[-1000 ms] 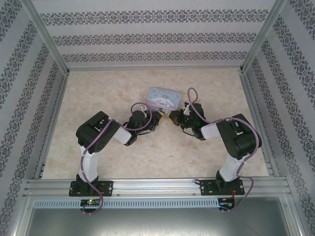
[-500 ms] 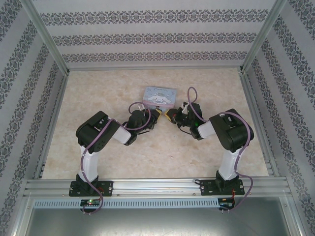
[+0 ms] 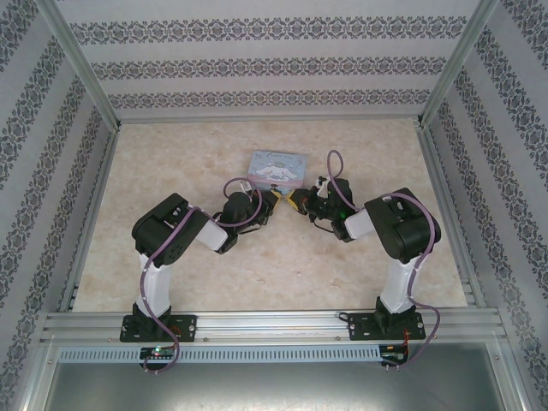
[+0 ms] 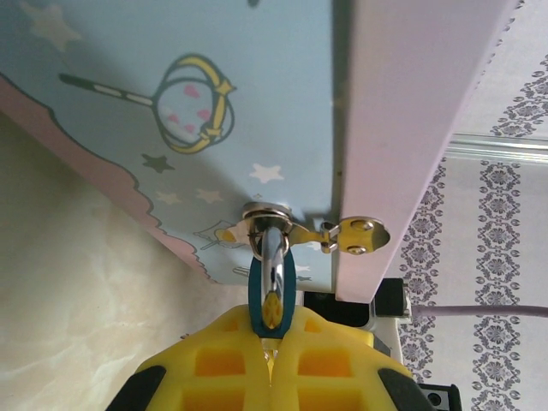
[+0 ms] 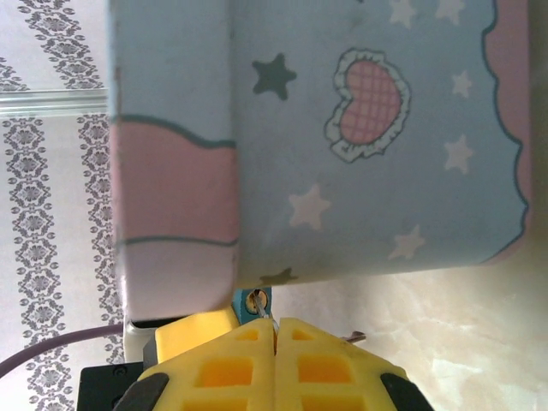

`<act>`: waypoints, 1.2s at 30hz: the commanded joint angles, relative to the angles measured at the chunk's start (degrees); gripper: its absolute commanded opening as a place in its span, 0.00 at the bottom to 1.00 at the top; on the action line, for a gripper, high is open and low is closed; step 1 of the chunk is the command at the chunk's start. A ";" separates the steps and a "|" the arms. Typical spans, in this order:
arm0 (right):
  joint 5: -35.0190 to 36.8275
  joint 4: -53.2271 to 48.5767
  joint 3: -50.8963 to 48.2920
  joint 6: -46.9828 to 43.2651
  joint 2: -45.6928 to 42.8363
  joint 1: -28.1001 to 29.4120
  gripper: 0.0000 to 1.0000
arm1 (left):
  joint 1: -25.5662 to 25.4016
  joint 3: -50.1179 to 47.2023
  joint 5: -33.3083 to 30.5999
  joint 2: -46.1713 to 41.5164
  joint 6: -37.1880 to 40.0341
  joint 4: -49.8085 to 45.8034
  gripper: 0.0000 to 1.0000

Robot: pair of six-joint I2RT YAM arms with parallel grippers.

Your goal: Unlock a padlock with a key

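Padlock [image 4: 272, 291]: small, dark blue-teal, set against the near side of the tin [image 4: 257, 103], its silvery shackle [image 4: 271, 248] threaded through the tin's hasp [image 4: 347, 231]. Left gripper [image 4: 271, 338]: yellow fingers clamped on the padlock body, just below the hasp. Right gripper [image 5: 275, 330]: fingers pressed together, tips just beside the padlock under the tin's corner; whether a key is pinched between them cannot be told. Tin rests on the table [image 3: 171, 188], with both grippers meeting at its near edge
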 commanded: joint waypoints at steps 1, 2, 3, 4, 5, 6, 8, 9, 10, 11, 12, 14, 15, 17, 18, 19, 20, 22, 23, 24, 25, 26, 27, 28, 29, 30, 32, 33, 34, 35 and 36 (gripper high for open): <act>-3.03 9.07 3.54 1.97 1.16 1.10 0.00 | -3.82 -0.09 12.07 -0.85 1.20 3.14 0.00; -3.11 9.30 3.71 2.71 1.12 1.11 0.00 | -3.86 -0.13 12.03 -0.85 1.26 3.03 0.00; -3.15 9.45 3.91 4.08 1.21 1.15 0.00 | -3.82 -0.09 12.04 -0.96 1.30 3.03 0.00; -3.30 9.65 4.14 5.08 1.16 1.10 0.00 | -3.82 0.00 12.12 -1.00 1.28 3.03 0.00; -3.38 9.80 4.36 6.21 1.01 1.05 0.00 | -3.83 -0.01 12.10 -0.98 1.27 3.03 0.00; -3.40 9.56 4.61 7.34 0.86 1.02 0.00 | -3.77 0.04 12.07 -1.01 1.31 3.07 0.00; -3.67 9.69 5.09 9.55 1.05 0.85 0.00 | -3.81 0.05 12.18 -1.01 1.34 3.03 0.00; -3.87 9.86 5.34 10.56 1.20 0.76 0.00 | -3.81 0.06 12.16 -0.96 1.37 3.03 0.00; -4.01 9.97 5.71 11.84 1.46 0.68 0.00 | -3.77 0.08 12.29 -0.86 1.37 3.05 0.00; -4.08 10.21 5.89 12.75 1.80 0.63 0.00 | -3.82 0.04 12.29 -0.90 1.36 3.03 0.00; -4.29 10.68 6.16 13.49 2.15 0.62 0.00 | -3.82 -0.01 12.27 -0.91 1.45 2.94 0.00; -4.48 10.99 6.44 14.18 2.67 0.62 0.00 | -3.86 -0.02 12.25 -0.90 1.48 2.94 0.00; -4.43 10.93 6.39 14.30 2.86 0.59 0.00 | -3.82 -0.04 12.23 -0.88 1.47 2.95 0.00; -4.52 11.03 6.21 14.16 3.22 0.49 0.00 | -3.82 0.02 12.30 -0.95 1.47 2.94 0.00; -4.42 11.03 6.06 13.95 3.31 0.47 0.00 | -3.82 -0.04 12.25 -0.94 1.46 2.94 0.00; -4.43 10.96 5.95 13.68 3.34 0.48 0.00 | -3.82 -0.02 12.23 -0.96 1.56 2.91 0.00; -4.43 10.90 5.77 13.54 3.44 0.52 0.00 | -3.82 0.00 12.30 -0.93 1.52 2.85 0.00; -4.43 11.28 5.59 13.42 3.69 0.53 0.00 | -3.82 -0.01 12.24 -0.89 1.55 2.85 0.00; -4.43 11.23 5.51 13.21 3.64 0.49 0.00 | -3.77 -0.01 12.19 -0.92 1.52 2.85 0.00; -4.42 11.21 5.42 13.08 3.62 0.52 0.00 | -3.80 -0.03 12.20 -0.86 1.54 2.85 0.00; -4.43 11.13 5.42 12.86 3.63 0.48 0.00 | -3.82 0.00 12.17 -1.01 1.62 2.79 0.00; -4.43 11.03 5.35 12.80 3.62 0.47 0.00 | -3.80 0.00 12.22 -0.98 1.65 2.81 0.00; -4.42 11.11 5.37 12.75 3.61 0.47 0.00 | -3.80 -0.03 12.12 -0.96 1.67 2.68 0.00; -4.52 11.03 5.42 12.64 3.62 0.54 0.00 | -3.82 0.01 12.12 -0.89 1.66 2.68 0.00; -4.52 11.03 5.50 12.62 3.62 0.63 0.00 | -3.82 -0.03 12.18 -0.92 1.74 2.60 0.00; -4.44 11.03 5.51 12.57 3.62 0.61 0.00 | -3.77 -0.03 12.22 -0.93 1.72 2.59 0.00; -4.36 11.03 5.51 12.37 3.62 0.65 0.00 | -3.83 0.02 12.25 -0.90 2.16 2.46 0.00; -4.28 10.90 5.45 12.18 3.54 0.58 0.00 | -3.80 0.00 12.32 -0.96 2.48 2.10 0.00; -4.17 10.72 5.34 12.01 3.47 0.55 0.00 | -3.75 -0.13 12.21 -1.11 2.86 1.68 0.00; -4.09 10.57 5.19 11.86 3.45 0.49 0.00 | -3.74 -0.22 12.06 -1.13 3.21 1.16 0.00; -4.00 10.59 5.00 11.85 3.44 0.40 0.00 | -3.73 -0.45 11.83 -1.28 3.62 0.76 0.00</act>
